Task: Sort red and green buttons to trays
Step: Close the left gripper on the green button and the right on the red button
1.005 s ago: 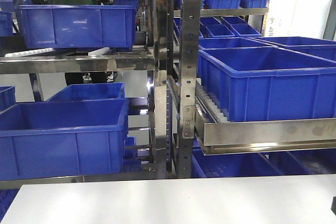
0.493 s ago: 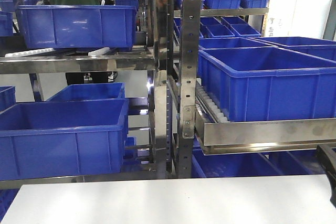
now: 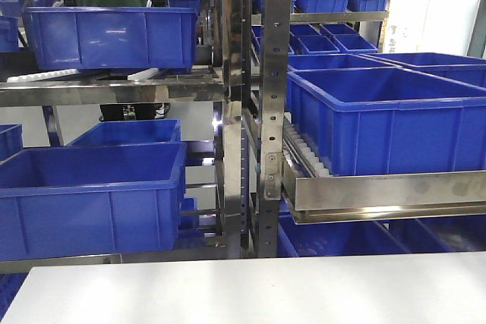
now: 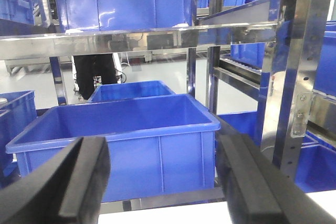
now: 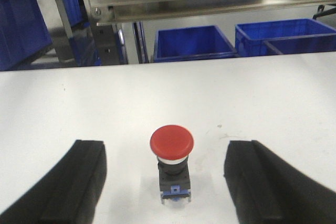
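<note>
Steel racking [image 3: 262, 111] stocked with blue crates [image 3: 91, 187] stands behind the white table [image 3: 243, 286], and the dark arm part seen at the right edge of the front view half a second earlier is now gone from it. Right wrist view: the right gripper [image 5: 167, 182] is spread wide and empty, its fingers [image 5: 84, 182] flanking but not touching the red button [image 5: 171, 141], which stands upright on the table, so the arm's shift probably lines up the first pick. Left gripper [image 4: 164, 182] likewise gapes empty toward the rack; green button and both trays are out of view
</note>
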